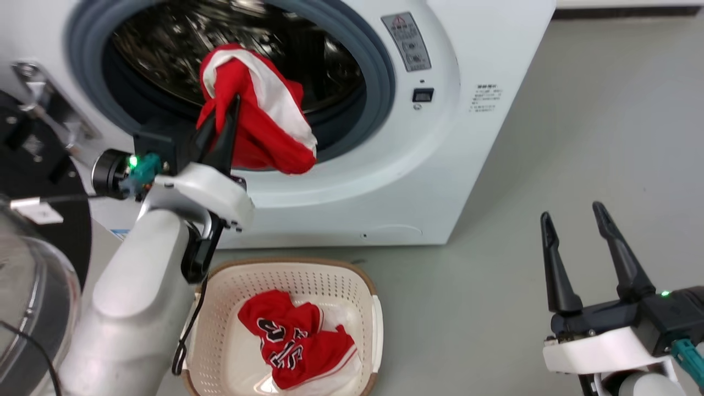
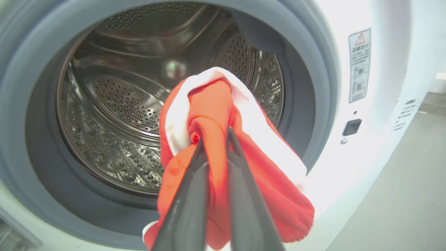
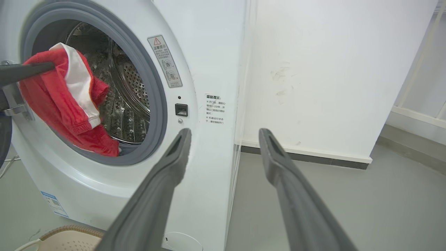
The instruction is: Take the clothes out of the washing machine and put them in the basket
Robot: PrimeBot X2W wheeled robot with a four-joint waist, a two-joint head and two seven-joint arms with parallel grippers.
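1. the left gripper (image 2: 215, 136) is clenched on the red garment with broad white trim (image 1: 264, 132); its 2 long dark fingers pinch a fold of cloth near the top of the bundle.
2. that garment hangs bunched in front of the mouth of the washing machine (image 1: 440, 181), held up off the floor, with the white band running over its top and down its right side.
3. in the head view the garment's lower end overlaps the bottom of the grey rubber seal (image 1: 379, 82); i cannot tell whether it touches.
4. the perforated steel drum (image 2: 132, 104) shows behind the held cloth.
5. the basket (image 1: 308, 286) stands on the grey floor (image 1: 577, 137) just in front of the machine, below the held garment and nearer the robot.
6. the red garment with black-and-white numerals (image 1: 300, 344) lies crumpled inside the basket, on its bottom, numerals facing up.
7. the right gripper (image 1: 572, 211) is released: its 2 fingers are spread with nothing between them, pointing up the head view, low on the robot's right, well apart from both the basket and the machine's opening.
8. the machine's glass door (image 1: 33, 286) stands swung open at the robot's left, beside the pale left forearm.
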